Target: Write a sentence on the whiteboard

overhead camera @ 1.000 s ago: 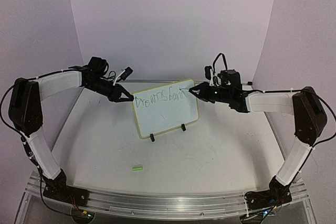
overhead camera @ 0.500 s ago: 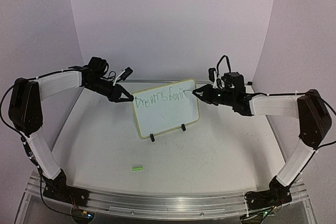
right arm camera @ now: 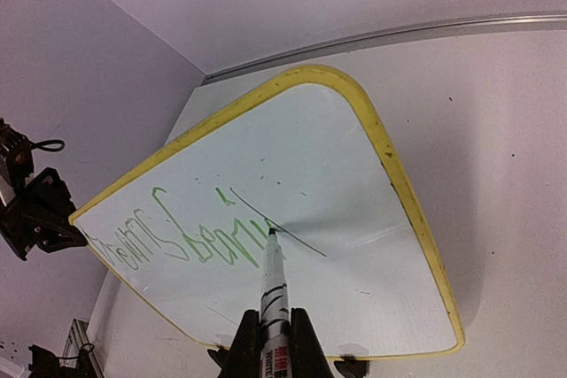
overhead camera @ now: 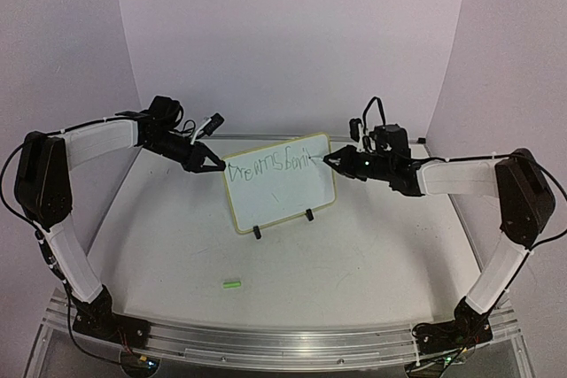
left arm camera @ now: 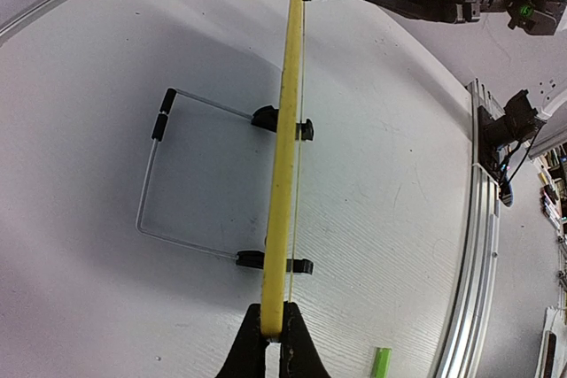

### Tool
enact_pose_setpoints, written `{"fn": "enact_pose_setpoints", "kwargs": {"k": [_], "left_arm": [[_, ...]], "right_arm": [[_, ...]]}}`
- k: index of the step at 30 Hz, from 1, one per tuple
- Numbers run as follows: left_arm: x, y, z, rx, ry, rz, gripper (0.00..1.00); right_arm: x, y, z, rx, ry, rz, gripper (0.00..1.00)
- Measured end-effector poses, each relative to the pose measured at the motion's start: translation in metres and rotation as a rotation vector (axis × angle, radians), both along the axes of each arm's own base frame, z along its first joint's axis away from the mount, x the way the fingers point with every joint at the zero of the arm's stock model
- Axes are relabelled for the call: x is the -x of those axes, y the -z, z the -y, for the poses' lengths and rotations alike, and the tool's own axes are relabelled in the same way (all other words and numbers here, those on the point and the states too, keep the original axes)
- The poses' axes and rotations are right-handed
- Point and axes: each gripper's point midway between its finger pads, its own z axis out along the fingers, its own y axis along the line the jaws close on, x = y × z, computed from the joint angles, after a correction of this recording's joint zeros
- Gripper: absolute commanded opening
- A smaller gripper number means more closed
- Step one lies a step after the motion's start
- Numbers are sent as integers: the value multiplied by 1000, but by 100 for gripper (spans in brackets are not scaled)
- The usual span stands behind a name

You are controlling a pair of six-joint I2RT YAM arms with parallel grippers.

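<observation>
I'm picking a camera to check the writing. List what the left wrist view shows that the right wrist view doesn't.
Only left wrist: the whiteboard edge-on, the wire stand behind it, and a small green piece on the table. Only right wrist: the board's face with the green writing and the marker tip against it. Both: the yellow frame, the marker, the left hand shut on the board's edge, and the right hand shut on the marker.
</observation>
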Motion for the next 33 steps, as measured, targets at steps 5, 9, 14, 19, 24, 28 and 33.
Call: {"fn": "enact_pose_setpoints", "kwargs": {"k": [5,9,14,19,24,28,33], "left_arm": [[0,0,0,0,0,1,0],[0,-1,0,0,1,2,0],[1,-1,0,-1,1,2,0],[1,-1,0,-1,1,2,0],[1,-1,0,-1,1,2,0],[1,-1,0,-1,1,2,0],[1,-1,0,-1,1,2,0]], "right_arm": [[1,4,1,2,4,-10,0],[3,9,2,4,5,-23,0],[3,9,2,3,6,-25,0],[3,9,2,-4,10,-31,0],[3,8,2,-16,17,-38,0],[-1,2,2,-30,29,-24,0],[-4,-3,2,-39,41,-7,0]]}}
